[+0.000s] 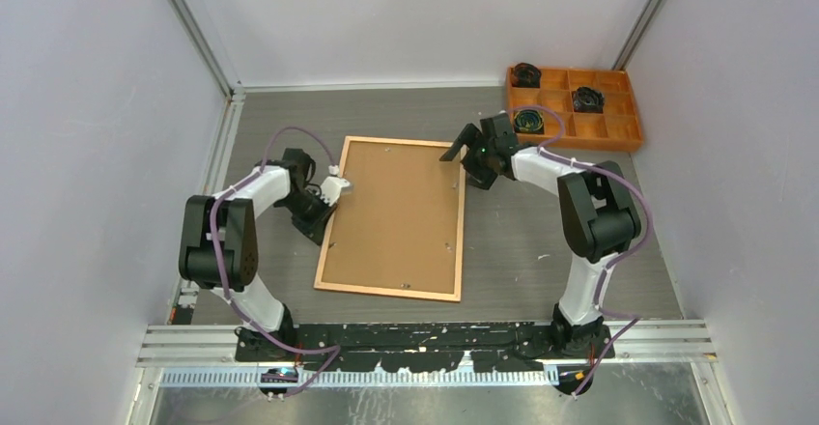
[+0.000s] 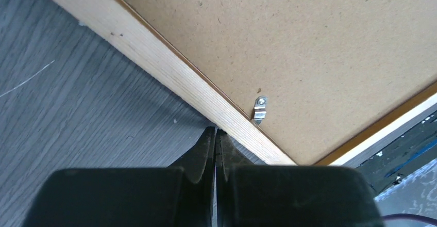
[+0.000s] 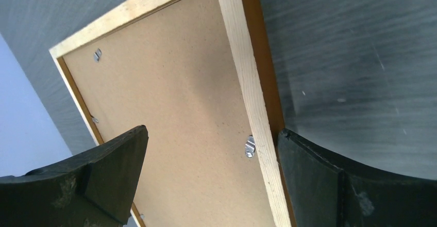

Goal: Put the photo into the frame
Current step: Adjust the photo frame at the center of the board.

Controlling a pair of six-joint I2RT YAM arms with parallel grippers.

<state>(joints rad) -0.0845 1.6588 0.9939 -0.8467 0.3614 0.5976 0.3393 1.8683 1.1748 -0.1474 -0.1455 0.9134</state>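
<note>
A big wooden frame [image 1: 386, 291] lies flat in the middle of the grey desk [image 1: 512, 241], back side up. A plain brown board [image 1: 396, 212] fills its back, so only the pale wood rim shows around it. The frame sits a little crooked, with its near end turned a bit toward the left arm. Small shiny metal clips sit along the inside of the rim, and one clip [image 2: 260, 109] shows up close in the left wrist view, lying partly on the board. The left arm [image 1: 261, 188] reaches to the left side of the frame, close to its near corner. The left jaws are pressed together with nothing between them, and the thin black fingertips [image 2: 203, 157] sit low by the desk, right against the outer edge of the rim. The right arm reaches to the right side of the frame, near the far corner. The right jaws are wide apart and hold nothing. One finger [image 3: 108, 170] hangs over the brown board and the other one hangs over the desk just beside the frame, so the rim and another clip [image 3: 250, 146] show between them. An orange tray [image 1: 618, 127] with many little boxes stands in the far right corner of the desk, and dark curled things lie in three of its boxes.
</note>
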